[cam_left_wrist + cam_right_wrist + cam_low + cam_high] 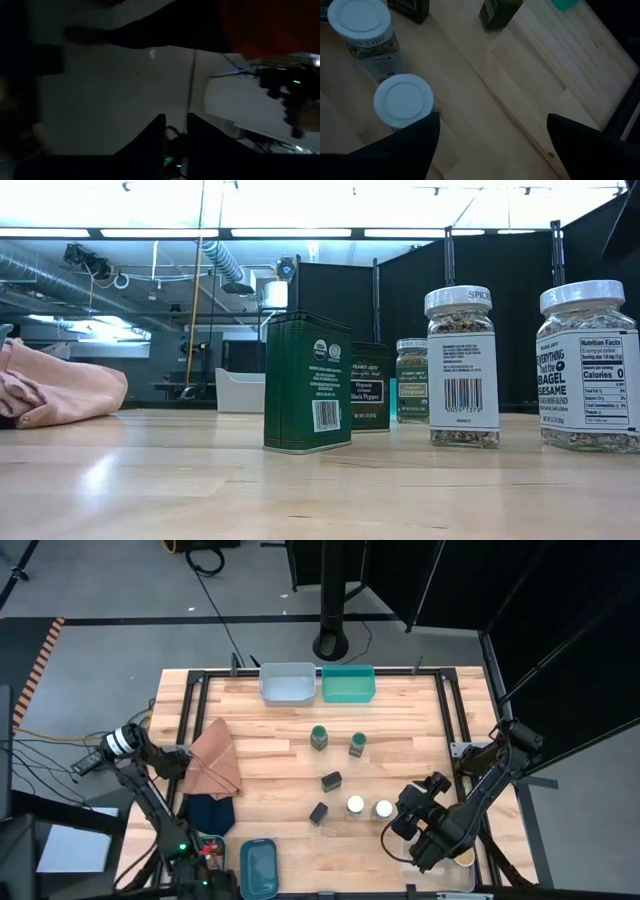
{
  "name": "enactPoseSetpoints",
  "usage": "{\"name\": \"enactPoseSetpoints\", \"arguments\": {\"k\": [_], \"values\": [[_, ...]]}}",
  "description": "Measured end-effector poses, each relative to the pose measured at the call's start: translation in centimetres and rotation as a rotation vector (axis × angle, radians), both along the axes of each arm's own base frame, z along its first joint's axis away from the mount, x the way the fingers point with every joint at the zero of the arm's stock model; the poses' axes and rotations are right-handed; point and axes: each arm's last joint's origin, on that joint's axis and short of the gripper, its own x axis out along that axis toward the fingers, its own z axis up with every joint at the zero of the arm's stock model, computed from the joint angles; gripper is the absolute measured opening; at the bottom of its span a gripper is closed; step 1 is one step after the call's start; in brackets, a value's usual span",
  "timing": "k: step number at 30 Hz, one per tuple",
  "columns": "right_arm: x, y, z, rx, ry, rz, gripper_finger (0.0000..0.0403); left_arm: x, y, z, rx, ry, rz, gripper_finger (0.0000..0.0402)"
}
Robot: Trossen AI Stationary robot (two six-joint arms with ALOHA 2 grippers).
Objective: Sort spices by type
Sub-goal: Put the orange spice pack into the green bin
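Right gripper (398,831) spread wide, empty, just beside white-lidded jars (384,809) on tabletop (280,740). Left gripper (174,131) nearly closed, well away, off tabletop edge.

Your wooden table (270,740) carried two green-lidded jars (319,737) and two black boxes (331,780) mid-top, two white-lidded jars (355,805) toward the front edge, folded cloths (213,765) at the left edge, two bins (287,683) along the back edge.
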Motion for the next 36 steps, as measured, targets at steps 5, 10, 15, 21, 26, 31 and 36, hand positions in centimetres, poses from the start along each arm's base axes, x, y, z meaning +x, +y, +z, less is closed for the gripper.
{"name": "enactPoseSetpoints", "arguments": {"k": [5,10,15,21,26,31,36], "values": [[0.0,0.0,0.0,0.001,-0.002,-0.002,0.0374,-0.2,0.4,-1.4,0.113,0.061,0.017,0.0050],[0.0,0.0,0.0,0.002,-0.003,-0.003,0.0374,-0.6,1.1,-2.2,0.196,0.151,0.026,0.0024],[0.0,0.0,0.0,0.003,-0.004,-0.003,0.0374,-0.6,1.0,-2.0,0.188,0.211,0.070,0.0004],[0.0,0.0,0.0,-0.001,-0.007,0.000,0.0374,-0.7,1.4,-1.8,0.272,0.211,0.127,0.0003],[0.0,0.0,0.0,-0.004,-0.008,0.001,0.0374,-0.7,2.0,-2.1,0.340,0.251,0.146,0.0001],[0.0,0.0,0.0,-0.004,-0.009,0.000,0.0374,-0.7,1.9,-2.1,0.331,0.260,0.159,0.0001],[0.0,0.0,0.0,-0.005,-0.011,0.000,0.0374,-0.6,1.8,-1.2,0.303,0.264,0.200,0.0001]]}}
